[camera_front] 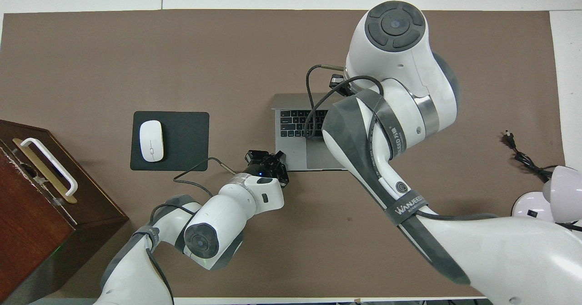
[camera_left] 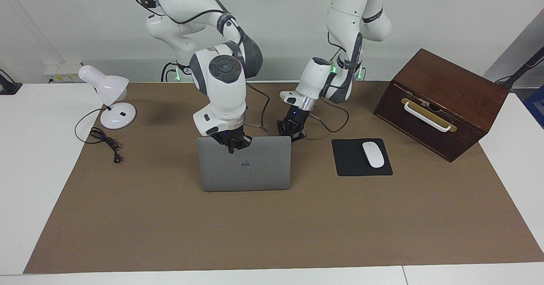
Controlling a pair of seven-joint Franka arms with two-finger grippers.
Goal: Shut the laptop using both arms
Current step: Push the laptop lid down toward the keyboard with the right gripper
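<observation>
laptop (camera_left: 245, 169) half-shut, mouse pad (camera_left: 361, 163) beside, lamp (camera_left: 109, 99)

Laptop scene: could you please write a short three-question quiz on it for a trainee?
1. True or false: the laptop is fully shut.
2. Which gripper is at the lid's upper edge?
3. The white mouse lies on: A the mouse pad; B the wooden box; C the laptop.
Key: 1 false, the keyboard shows from overhead; 2 the right gripper; 3 A.
</observation>
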